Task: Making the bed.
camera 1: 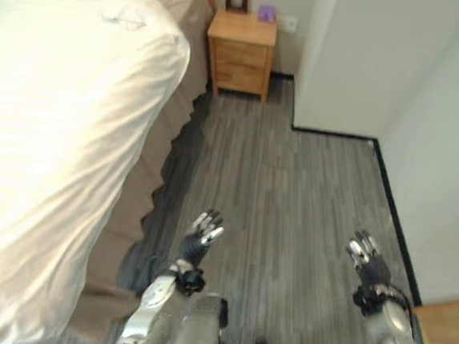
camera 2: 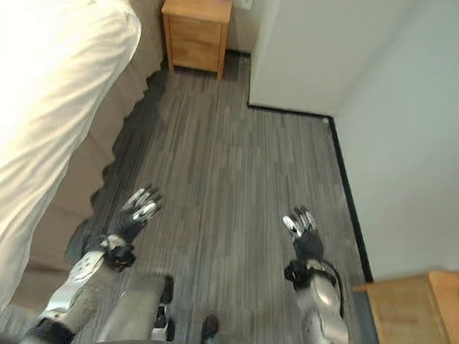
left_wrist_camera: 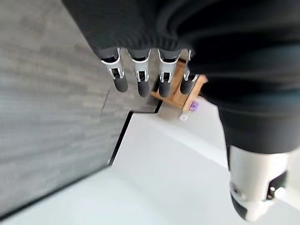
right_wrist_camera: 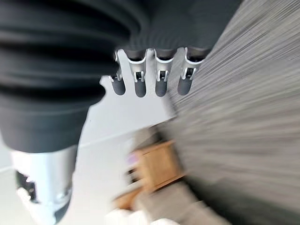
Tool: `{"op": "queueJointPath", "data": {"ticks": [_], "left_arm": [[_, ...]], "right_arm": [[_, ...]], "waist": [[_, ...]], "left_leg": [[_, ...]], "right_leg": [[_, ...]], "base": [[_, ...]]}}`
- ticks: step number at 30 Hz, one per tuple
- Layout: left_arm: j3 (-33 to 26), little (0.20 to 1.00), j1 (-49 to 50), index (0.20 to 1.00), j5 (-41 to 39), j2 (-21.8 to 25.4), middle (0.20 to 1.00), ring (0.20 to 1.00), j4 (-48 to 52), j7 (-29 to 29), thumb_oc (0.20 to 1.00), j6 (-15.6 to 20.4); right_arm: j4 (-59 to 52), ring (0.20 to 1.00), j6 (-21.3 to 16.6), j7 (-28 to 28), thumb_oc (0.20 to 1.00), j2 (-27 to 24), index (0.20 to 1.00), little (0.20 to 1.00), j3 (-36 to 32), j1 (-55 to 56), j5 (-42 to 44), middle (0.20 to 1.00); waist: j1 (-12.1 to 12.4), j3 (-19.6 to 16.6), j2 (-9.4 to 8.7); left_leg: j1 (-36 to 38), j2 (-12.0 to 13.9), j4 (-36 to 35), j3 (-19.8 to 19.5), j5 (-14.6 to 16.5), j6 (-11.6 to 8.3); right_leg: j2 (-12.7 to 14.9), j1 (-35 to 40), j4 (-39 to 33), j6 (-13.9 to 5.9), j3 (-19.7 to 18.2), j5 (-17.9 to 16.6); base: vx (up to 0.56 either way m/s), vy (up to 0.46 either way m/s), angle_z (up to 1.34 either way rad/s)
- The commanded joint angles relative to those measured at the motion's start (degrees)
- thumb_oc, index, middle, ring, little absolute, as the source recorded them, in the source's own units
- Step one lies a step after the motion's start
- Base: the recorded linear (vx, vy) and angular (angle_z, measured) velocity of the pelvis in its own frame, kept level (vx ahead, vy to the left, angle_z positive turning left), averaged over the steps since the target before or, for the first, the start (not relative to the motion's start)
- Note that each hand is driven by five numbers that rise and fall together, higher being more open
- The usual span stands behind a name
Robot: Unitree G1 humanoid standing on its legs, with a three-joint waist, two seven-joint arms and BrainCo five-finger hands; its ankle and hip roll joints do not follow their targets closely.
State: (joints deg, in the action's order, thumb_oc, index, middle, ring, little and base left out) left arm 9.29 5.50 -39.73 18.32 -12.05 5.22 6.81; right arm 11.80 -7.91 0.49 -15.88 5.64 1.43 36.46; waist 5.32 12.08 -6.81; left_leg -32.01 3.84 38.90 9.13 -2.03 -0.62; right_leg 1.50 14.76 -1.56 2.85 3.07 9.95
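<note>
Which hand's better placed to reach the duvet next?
Left, probably. The left hand hangs open beside the bed skirt, near the white duvet. The right hand, also open, hangs over bare floor by the wall.

At my ten o'clock the white bed cover (camera 1: 57, 125) is soft cloth, smooth with faint woven stripes and a slight sheen where light hits it. Below it hangs a matt beige fabric bed skirt (camera 1: 143, 189) with a wavy hem. The grey plank floor (camera 1: 291, 201) looks streaked and matt. At twelve o'clock the small light wooden nightstand (camera 1: 240, 54) has a smooth satin finish. My left hand (camera 1: 199, 242) and right hand (camera 1: 366, 260) show glossy silver fingers with matt dark tips.
</note>
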Motion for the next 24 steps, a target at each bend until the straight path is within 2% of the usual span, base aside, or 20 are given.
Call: {"op": "queueJointPath", "data": {"ticks": [1,3,5,6,7,8,9,10,11,12,13,14,15,18,19,20,21,22,23,24], "left_arm": [[1.33,1.0,-2.77,1.0,-1.58,-2.77,1.0,1.0,2.06,2.08,1.0,2.14],[0.18,1.0,-2.36,1.0,-2.01,-2.73,1.0,1.0,2.43,2.4,1.0,2.49],[-1.92,1.0,-1.32,1.0,-1.48,-2.68,1.0,1.0,3.19,1.54,1.0,2.93],[-3.7,1.0,0.12,1.0,-1.69,-2.54,1.0,1.0,3.92,1.21,1.0,2.78],[-3.72,1.0,0.15,1.0,-1.69,-2.53,1.0,1.0,3.96,1.21,1.0,2.75],[-2.96,1.0,-0.22,1.0,-1.67,-2.71,1.0,1.0,3.41,1.25,1.0,2.89],[-2.95,1.0,-0.22,1.0,-1.67,-2.71,1.0,1.0,3.41,1.25,1.0,2.89],[-3.22,1.0,-0.35,1.0,-1.25,-2.61,1.0,1.0,3.72,0.73,1.0,3.13],[-3.51,1.0,-0.58,1.0,-1.29,-2.45,1.0,1.0,3.55,-0.77,1.0,3.16],[-3.53,1.0,-0.6,1.0,-1.29,-2.44,1.0,1.0,3.55,-0.77,1.0,3.16],[-4.34,1.0,-0.64,1.0,-1.12,-2.06,1.0,1.0,3.78,-1.13,1.0,3.25],[-4.96,1.0,-1.01,1.0,-1.13,-1.82,1.0,1.0,3.96,-1.72,1.0,3.64],[-4.99,1.0,-1.02,1.0,-1.12,-1.85,1.0,1.0,3.96,-1.72,1.0,3.64],[-5.13,1.0,-2.82,1.0,-3.22,-1.88,1.0,1.0,4.49,-0.41,1.0,4.25],[-4.58,1.0,-3.05,1.0,-3.92,-2.16,1.0,1.0,4.66,0.69,1.0,4.55],[-3.89,1.0,-3.49,1.0,-4.26,-2.27,1.0,1.0,4.52,2.01,1.0,4.91],[-3.42,1.0,-4.09,1.0,-4.79,-1.88,1.0,1.0,3.78,2.87,1.0,5.7],[-3.08,1.0,-4.28,1.0,-5.61,-1.72,1.0,1.0,3.41,3.6,1.0,6.03],[-3.2,1.0,-4.36,1.0,-6.24,-1.67,1.0,1.0,3.05,3.39,1.0,6.52],[-3.18,1.0,-4.35,1.0,-6.24,-1.67,1.0,1.0,3.05,3.39,1.0,6.53]], "right_arm": [[-3.51,1.0,-1.91,1.44,1.0,-3.0,1.0,1.0,1.06,2.52,-0.23,1.0],[-3.51,1.0,-1.64,2.21,1.0,-3.08,1.0,1.0,1.09,2.93,-2.39,1.0],[-2.83,1.0,-1.1,2.79,1.0,-2.27,1.0,1.0,1.29,2.69,-3.09,1.0],[-3.88,1.0,-0.6,3.38,1.0,-1.77,1.0,1.0,1.46,2.93,-3.71,1.0],[-3.9,1.0,-0.59,3.37,1.0,-1.76,1.0,1.0,1.48,2.95,-3.72,1.0],[-4.28,1.0,-0.31,3.87,1.0,-0.27,1.0,1.0,2.64,3.68,-4.87,1.0],[-4.28,1.0,-0.31,3.87,1.0,-0.26,1.0,1.0,2.63,3.69,-4.88,1.0],[-3.94,1.0,-0.66,3.81,1.0,0.34,1.0,1.0,3.21,3.56,-4.95,1.0],[-3.8,1.0,0.0,2.96,1.0,1.48,1.0,1.0,4.36,2.57,-4.48,1.0],[-3.79,1.0,-0.01,2.96,1.0,1.49,1.0,1.0,4.37,2.54,-4.48,1.0],[-3.04,1.0,-0.02,3.66,1.0,2.58,1.0,1.0,5.7,1.8,-4.2,1.0],[-3.49,1.0,0.03,3.78,1.0,2.53,1.0,1.0,6.18,1.44,-4.57,1.0],[-3.49,1.0,0.03,3.77,1.0,2.51,1.0,1.0,6.2,1.41,-4.57,1.0],[-5.18,1.0,0.14,8.24,1.0,0.86,1.0,1.0,6.57,0.54,0.71,1.0],[-6.06,1.0,0.76,11.34,1.0,0.49,1.0,1.0,6.38,0.81,5.22,1.0],[-6.8,1.0,1.32,15.46,1.0,-0.4,1.0,1.0,6.72,1.31,8.84,1.0],[-8.63,1.0,1.71,17.05,1.0,-2.56,1.0,1.0,7.07,3.42,7.5,1.0],[-9.71,1.0,2.79,18.95,1.0,-4.4,1.0,1.0,6.93,5.08,7.96,1.0],[-11.89,1.0,2.0,19.67,1.0,-6.27,1.0,1.0,6.38,6.69,6.58,1.0],[-11.95,1.0,2.02,19.66,1.0,-6.27,1.0,1.0,6.36,6.75,6.57,1.0]], "waist": [[-0.73,-3.17,2.34],[0.6,-5.06,3.65],[0.98,-6.31,3.07],[0.83,-7.26,2.32],[1.0,-7.3,2.4],[1.94,-8.0,0.84],[2.11,-8.21,0.95],[3.38,-8.19,-0.46],[3.12,-6.64,1.34],[3.12,-6.6,1.21],[1.73,-5.21,3.56],[0.51,-4.38,4.53],[0.41,-4.46,4.56],[-2.49,-3.36,5.0],[-3.08,-2.97,4.68],[-4.49,-3.01,3.76],[-5.81,-3.47,2.76],[-6.08,-3.52,2.01],[-5.4,-3.87,1.34],[-5.67,-3.99,1.21]], "left_leg": [[16.61,0.84,-23.03,-1.07,-7.04,-2.85],[16.86,-0.72,-43.31,-3.23,-10.6,-4.3],[15.04,0.03,-43.9,0.3,-11.64,-4.71],[17.41,-0.07,-42.28,4.98,-11.64,-3.34],[17.41,0.1,-42.32,5.12,-11.68,-3.37],[18.64,-1.69,-40.92,6.25,-11.29,-0.83],[18.38,-1.44,-40.81,6.35,-11.28,-0.85],[18.1,-3.54,-37.67,6.1,-8.22,1.07],[22.99,-3.95,-35.36,5.3,-2.99,3.82],[22.95,-4.08,-35.29,5.36,-2.93,3.86],[28.7,-4.71,-34.93,2.21,0.57,6.15],[31.22,-4.75,-35.33,0.06,1.23,6.29],[31.09,-4.73,-35.33,-0.03,1.17,6.27],[37.38,-5.78,-34.38,-7.44,3.84,5.09],[38.73,-6.51,-33.3,-9.87,5.44,4.44],[40.45,-7.32,-32.62,-14.5,7.08,3.11],[40.86,-7.14,-31.27,-21.4,8.29,1.27],[40.41,-7.49,-29.53,-26.75,8.61,0.92],[39.97,-7.19,-29.08,-30.64,8.37,0.37],[39.8,-7.34,-29.18,-30.93,8.15,0.32]], "right_leg": [[-1.33,-3.08,-3.44,-5.76,2.51,-6.75],[-1.94,2.63,-3.44,-7.04,1.47,-3.05],[-0.91,5.93,-3.44,-7.64,1.19,-2.6],[-0.18,7.96,-2.23,-8.42,1.23,-3.04],[-0.24,7.88,-2.26,-8.39,1.02,-3.15],[2.51,4.54,8.49,-11.2,2.56,-8.8],[2.37,4.21,8.54,-11.16,2.35,-8.9],[4.14,1.4,19.68,-14.53,1.89,-18.69],[6.83,-5.34,35.54,-14.93,3.32,-26.91],[6.99,-5.46,35.83,-14.96,3.27,-26.72],[7.7,-14.21,46.59,-13.74,4.77,-26.31],[7.63,-18.97,47.71,-12.51,4.41,-22.2],[7.62,-19.06,47.71,-12.46,4.52,-22.21],[9.12,-25.08,33.81,-10.65,4.86,-17.03],[9.85,-25.54,28.5,-10.94,3.38,-17.19],[9.05,-24.99,13.78,-11.45,-1.73,-18.23],[8.28,-24.07,5.81,-14.59,-14.38,-17.82],[6.55,-23.47,5.26,-16.08,-24.11,-18.04],[6.28,-22.06,5.6,-16.73,-27.29,-15.61],[6.5,-22.17,5.64,-16.76,-27.08,-15.6]], "base": [[0.59,0.136,-0.48],[1.0,0.193,-0.13],[1.0,0.192,-0.11],[0.63,0.138,0.05],[0.73,0.194,0.05],[0.34,0.106,-0.11],[0.64,0.196,-0.21],[0.71,0.292,-0.22],[0.71,0.292,-0.18],[0.9,0.395,-0.02],[0.68,0.226,0.17],[0.68,0.224,0.13],[0.47,0.023,0.5],[0.65,-0.107,0.95],[0.86,-0.314,1.39],[1.03,-0.43,2.88],[0.99,-0.5,3.34],[0.78,-0.485,3.81],[0.35,-0.288,3.01],[0.28,-0.358,4.02]]}}
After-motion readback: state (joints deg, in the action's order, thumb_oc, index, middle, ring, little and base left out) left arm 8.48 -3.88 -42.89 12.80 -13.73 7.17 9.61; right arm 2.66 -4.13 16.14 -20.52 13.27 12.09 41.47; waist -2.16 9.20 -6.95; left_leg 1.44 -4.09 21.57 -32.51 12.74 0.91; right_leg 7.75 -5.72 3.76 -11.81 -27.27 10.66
